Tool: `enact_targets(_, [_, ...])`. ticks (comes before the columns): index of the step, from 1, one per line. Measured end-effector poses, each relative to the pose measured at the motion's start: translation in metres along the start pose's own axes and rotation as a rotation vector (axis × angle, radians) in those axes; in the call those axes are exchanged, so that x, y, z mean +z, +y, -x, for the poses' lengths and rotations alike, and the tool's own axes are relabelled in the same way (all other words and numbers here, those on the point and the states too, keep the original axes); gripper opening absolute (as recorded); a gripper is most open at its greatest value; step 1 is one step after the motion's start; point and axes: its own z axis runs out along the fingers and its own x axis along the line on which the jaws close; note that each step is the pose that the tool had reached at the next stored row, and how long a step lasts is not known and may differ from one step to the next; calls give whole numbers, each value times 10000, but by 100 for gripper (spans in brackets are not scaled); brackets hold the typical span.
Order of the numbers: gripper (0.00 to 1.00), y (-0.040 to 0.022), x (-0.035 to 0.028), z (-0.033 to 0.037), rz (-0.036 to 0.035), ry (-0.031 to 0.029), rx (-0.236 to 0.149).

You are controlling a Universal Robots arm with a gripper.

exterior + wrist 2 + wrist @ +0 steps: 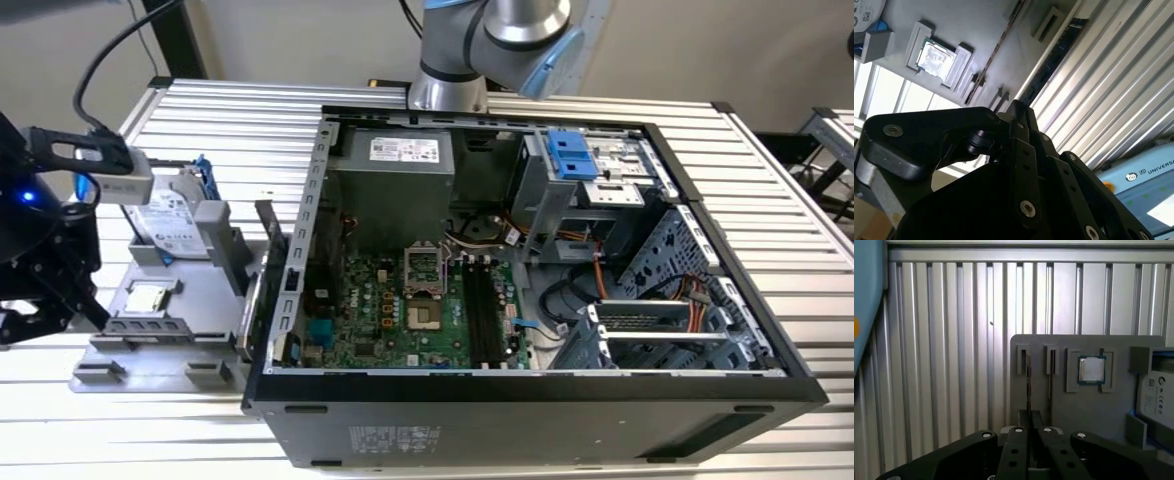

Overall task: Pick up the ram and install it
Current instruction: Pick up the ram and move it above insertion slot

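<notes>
The gripper [1029, 415] has its fingers pressed together and appears to hold the ram. At the tips, the ram [1028, 385] is held on edge above the grey fixture tray [1089, 410]. Pickup is done. The motherboard memory slots [487, 312] sit unfilled.

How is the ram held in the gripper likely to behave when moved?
The ram looks like a thin flat board held on edge in the gripper, so it is probably stiff and light. Freed from the grip it could tip easily, and its thinness suggests little tolerance for bending.
</notes>
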Motion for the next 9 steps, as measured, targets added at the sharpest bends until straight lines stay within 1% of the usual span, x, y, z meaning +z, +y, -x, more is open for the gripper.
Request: enact_targets(9, [0, 0, -113, 1, 1, -3, 2])
